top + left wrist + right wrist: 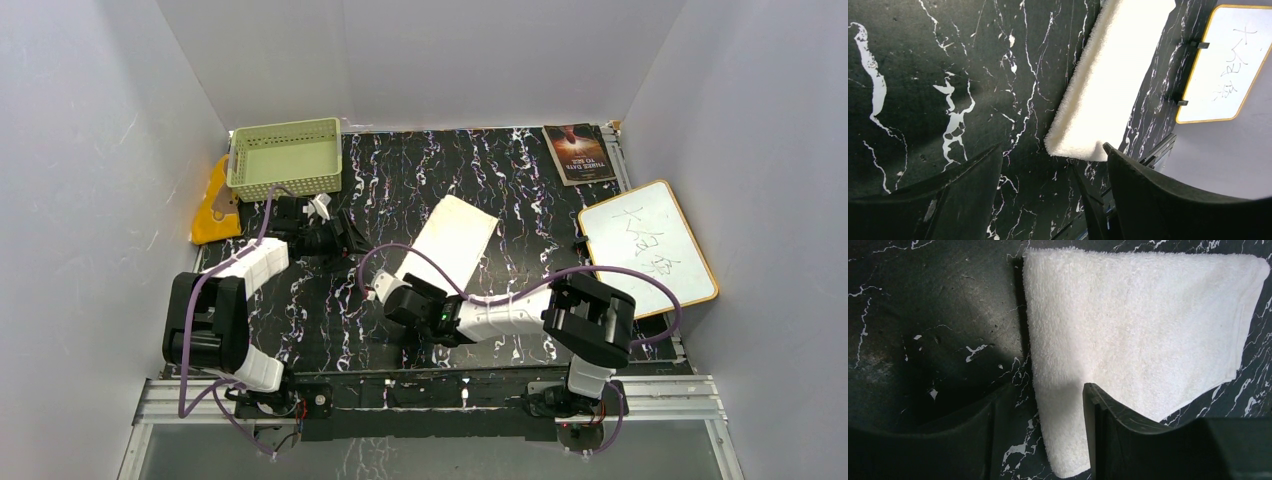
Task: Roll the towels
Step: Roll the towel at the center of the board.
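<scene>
**Q:** Where do your 2 grippers stand?

**A:** Nearest you, the right gripper (1048,390) sits low over the black marbled table (330,320). Its jaws are apart and straddle the near corner of the cream-white towel (1143,320). A strip of bare table shows between one finger and the cloth, so nothing is pinched. Farther back and to the left, your left gripper (1053,150) hovers with its jaws wide and empty, short of that towel's near end.

**Q:** And the 2 towels themselves?

**A:** The cream-white one lies flat and unrolled mid-table, running obliquely away from you. To its right, a framed whiteboard (648,250) with handwriting lies at the table's right edge. The orange-yellow towel (213,200) lies at the far left against the wall, just beside the pale green slotted basket (285,157). A book (578,152) lies in the far right corner.
</scene>
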Action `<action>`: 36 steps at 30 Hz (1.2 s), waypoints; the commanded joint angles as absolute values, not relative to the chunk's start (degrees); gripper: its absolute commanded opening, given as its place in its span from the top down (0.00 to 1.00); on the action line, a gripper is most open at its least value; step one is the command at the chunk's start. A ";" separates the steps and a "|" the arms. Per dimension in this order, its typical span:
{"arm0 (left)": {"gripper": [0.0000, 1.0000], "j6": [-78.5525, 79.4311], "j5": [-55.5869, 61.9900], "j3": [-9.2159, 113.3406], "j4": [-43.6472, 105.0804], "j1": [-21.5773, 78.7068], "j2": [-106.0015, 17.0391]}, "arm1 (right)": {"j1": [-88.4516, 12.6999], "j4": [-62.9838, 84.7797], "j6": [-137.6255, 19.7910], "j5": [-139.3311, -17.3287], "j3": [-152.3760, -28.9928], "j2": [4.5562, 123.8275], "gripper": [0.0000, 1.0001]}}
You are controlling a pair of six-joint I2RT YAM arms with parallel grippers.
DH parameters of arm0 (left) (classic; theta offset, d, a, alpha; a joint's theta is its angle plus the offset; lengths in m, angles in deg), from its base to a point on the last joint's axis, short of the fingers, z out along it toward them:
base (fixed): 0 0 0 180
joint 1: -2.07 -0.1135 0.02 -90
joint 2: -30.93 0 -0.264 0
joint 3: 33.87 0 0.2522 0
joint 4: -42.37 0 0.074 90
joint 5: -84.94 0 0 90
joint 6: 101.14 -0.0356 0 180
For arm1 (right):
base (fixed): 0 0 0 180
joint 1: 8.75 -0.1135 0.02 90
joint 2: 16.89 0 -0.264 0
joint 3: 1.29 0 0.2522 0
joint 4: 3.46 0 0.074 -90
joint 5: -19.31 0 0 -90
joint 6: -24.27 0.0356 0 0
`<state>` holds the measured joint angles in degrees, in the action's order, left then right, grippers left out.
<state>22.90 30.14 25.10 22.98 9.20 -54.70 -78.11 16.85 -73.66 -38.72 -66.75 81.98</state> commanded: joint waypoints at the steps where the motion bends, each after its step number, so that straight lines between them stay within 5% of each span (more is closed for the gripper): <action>1: 0.26 20.87 32.02 26.73 19.61 8.36 -53.73 | -76.98 17.95 -69.98 -41.85 -68.10 83.35 0.53; 8: 0.26 18.22 31.85 27.44 16.16 6.07 -52.98 | -73.95 19.23 -67.16 -45.27 -69.94 86.30 0.69; 14: 0.26 15.68 31.90 27.36 13.42 4.10 -51.57 | -70.85 24.78 -64.35 -49.61 -73.32 86.91 1.00; 28: 0.25 14.01 33.64 26.34 12.07 3.69 -49.41 | -61.31 20.84 -56.31 -102.25 -76.10 81.19 1.00; 36: 0.25 14.32 34.15 27.48 12.52 3.65 -49.47 | -52.85 16.92 -44.32 -115.63 -80.77 87.35 1.00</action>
<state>14.36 31.87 25.80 13.39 4.02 -51.75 -55.01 21.07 -51.03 -104.49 -76.06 84.41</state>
